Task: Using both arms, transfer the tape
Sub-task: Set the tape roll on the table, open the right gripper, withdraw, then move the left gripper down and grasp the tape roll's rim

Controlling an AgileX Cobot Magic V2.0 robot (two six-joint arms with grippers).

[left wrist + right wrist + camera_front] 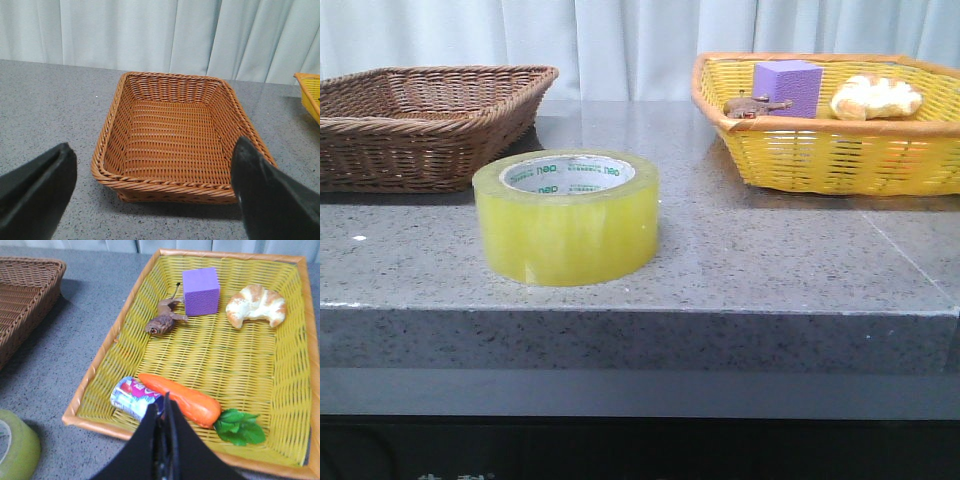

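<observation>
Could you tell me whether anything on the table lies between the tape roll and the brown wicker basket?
Nothing visible does. In the front view the tape stands on bare grey table, just in front and to the right of the brown basket. The basket's inside, seen from the left wrist, holds nothing.

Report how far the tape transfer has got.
Nothing looks done: the tape stands on the table between the brown basket and the yellow basket, held by neither arm. In hand: the left gripper hangs over the brown basket with jaws open; the right gripper is over the yellow basket, jaws shut on nothing. Grasping, handover and placing are all left.
</observation>
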